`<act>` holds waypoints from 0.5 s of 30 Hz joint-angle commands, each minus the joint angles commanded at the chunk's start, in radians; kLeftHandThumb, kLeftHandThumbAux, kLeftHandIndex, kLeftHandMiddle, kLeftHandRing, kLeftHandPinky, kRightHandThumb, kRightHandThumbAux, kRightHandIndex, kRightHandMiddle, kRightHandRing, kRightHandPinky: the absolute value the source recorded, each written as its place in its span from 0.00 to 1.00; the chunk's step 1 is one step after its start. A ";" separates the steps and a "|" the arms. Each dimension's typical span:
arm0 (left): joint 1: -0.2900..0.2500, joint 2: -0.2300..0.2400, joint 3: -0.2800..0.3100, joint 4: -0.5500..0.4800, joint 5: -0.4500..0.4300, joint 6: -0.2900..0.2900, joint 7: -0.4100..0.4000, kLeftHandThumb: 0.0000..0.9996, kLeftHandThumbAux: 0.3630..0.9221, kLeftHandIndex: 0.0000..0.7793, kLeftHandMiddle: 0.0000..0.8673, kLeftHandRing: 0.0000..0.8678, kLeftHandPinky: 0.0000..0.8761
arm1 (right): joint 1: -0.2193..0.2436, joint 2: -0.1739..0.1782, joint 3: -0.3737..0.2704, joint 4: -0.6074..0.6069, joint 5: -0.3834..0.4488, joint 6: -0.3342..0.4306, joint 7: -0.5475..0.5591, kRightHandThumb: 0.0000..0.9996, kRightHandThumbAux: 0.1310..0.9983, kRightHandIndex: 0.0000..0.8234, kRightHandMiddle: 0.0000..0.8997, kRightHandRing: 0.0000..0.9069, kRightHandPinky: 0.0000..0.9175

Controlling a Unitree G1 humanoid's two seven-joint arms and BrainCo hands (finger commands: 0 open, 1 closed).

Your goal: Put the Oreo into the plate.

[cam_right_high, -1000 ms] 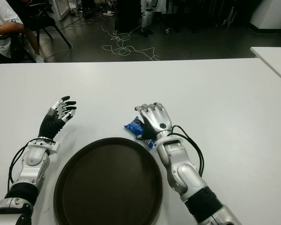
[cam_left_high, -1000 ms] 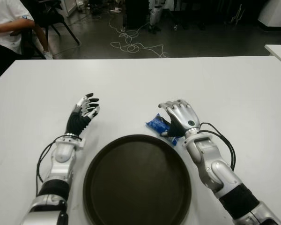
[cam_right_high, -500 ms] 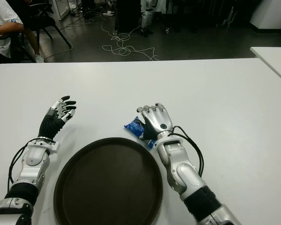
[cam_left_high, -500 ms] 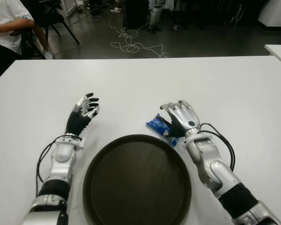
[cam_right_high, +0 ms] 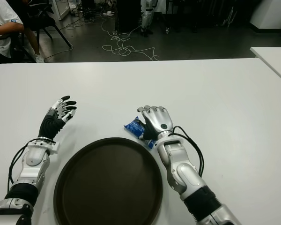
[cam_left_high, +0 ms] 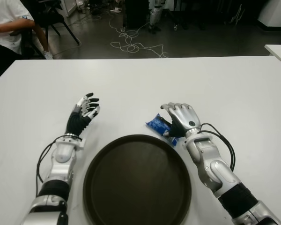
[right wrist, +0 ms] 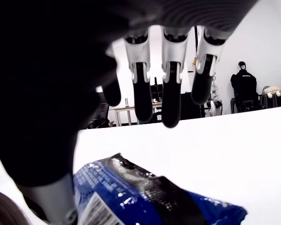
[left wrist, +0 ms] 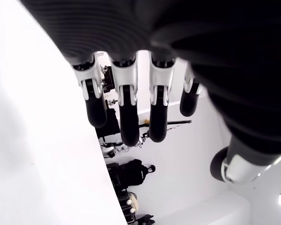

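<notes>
Oreo packet [cam_left_high: 160,125] flat on white desk [cam_left_high: 225,84], just beyond rim of dark plate [cam_left_high: 136,180] — not yet lifted. Right hand [cam_left_high: 181,118] arched over packet, fingers [right wrist: 171,93] extended, nothing gripped, poised for closing. Left hand [cam_left_high: 84,110] idle left of plate, fingers spread.

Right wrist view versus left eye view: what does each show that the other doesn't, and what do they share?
Only the right wrist view shows the right hand's fingers from beneath, extended above the Oreo packet and not closed on it. Only the left eye view shows most of the dark plate, bare, the left hand open beside it on the robot's left, and a seated person past the table's far corner. Both show the blue packet on the white table under the right hand.
</notes>
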 joint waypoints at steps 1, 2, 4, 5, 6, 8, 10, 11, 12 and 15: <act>0.001 0.000 0.000 -0.003 -0.001 0.003 -0.001 0.01 0.38 0.19 0.30 0.29 0.25 | -0.001 0.001 0.001 0.002 -0.001 0.004 0.006 0.00 0.80 0.31 0.36 0.35 0.25; 0.002 -0.001 0.000 -0.005 -0.002 0.005 -0.002 0.01 0.38 0.19 0.29 0.28 0.25 | -0.002 0.001 0.002 0.003 -0.002 0.007 0.011 0.00 0.81 0.31 0.36 0.35 0.25; 0.004 -0.001 0.000 -0.010 -0.005 0.009 -0.006 0.01 0.40 0.19 0.29 0.28 0.24 | -0.005 0.005 0.004 0.012 -0.004 0.016 0.020 0.00 0.80 0.32 0.36 0.34 0.22; 0.006 -0.002 0.000 -0.012 -0.007 0.011 -0.009 0.01 0.40 0.19 0.29 0.28 0.24 | -0.006 0.006 0.006 0.015 -0.005 0.021 0.026 0.00 0.80 0.32 0.36 0.34 0.21; 0.007 -0.002 0.000 -0.014 -0.008 0.012 -0.010 0.01 0.41 0.19 0.29 0.28 0.23 | -0.007 0.007 0.007 0.017 -0.006 0.025 0.031 0.00 0.80 0.32 0.36 0.33 0.19; 0.008 -0.003 0.000 -0.018 -0.010 0.014 -0.013 0.01 0.41 0.18 0.29 0.28 0.23 | -0.008 0.008 0.008 0.017 -0.006 0.031 0.040 0.00 0.80 0.32 0.35 0.32 0.19; 0.011 -0.005 0.000 -0.022 -0.009 0.009 -0.012 0.00 0.40 0.18 0.29 0.28 0.23 | -0.014 0.014 0.009 0.036 -0.002 0.036 0.040 0.00 0.80 0.32 0.35 0.32 0.22; 0.011 -0.005 -0.001 -0.023 -0.008 0.007 -0.011 0.00 0.39 0.19 0.29 0.29 0.23 | -0.016 0.016 0.010 0.044 -0.001 0.037 0.039 0.00 0.80 0.32 0.35 0.33 0.25; 0.011 -0.005 -0.001 -0.024 -0.007 0.006 -0.010 0.00 0.38 0.19 0.29 0.29 0.23 | -0.018 0.018 0.011 0.049 0.000 0.038 0.038 0.00 0.81 0.32 0.36 0.34 0.28; 0.010 -0.006 -0.001 -0.024 -0.007 0.008 -0.008 0.00 0.37 0.19 0.29 0.29 0.22 | -0.020 0.019 0.010 0.068 0.010 0.025 0.018 0.00 0.81 0.33 0.37 0.36 0.32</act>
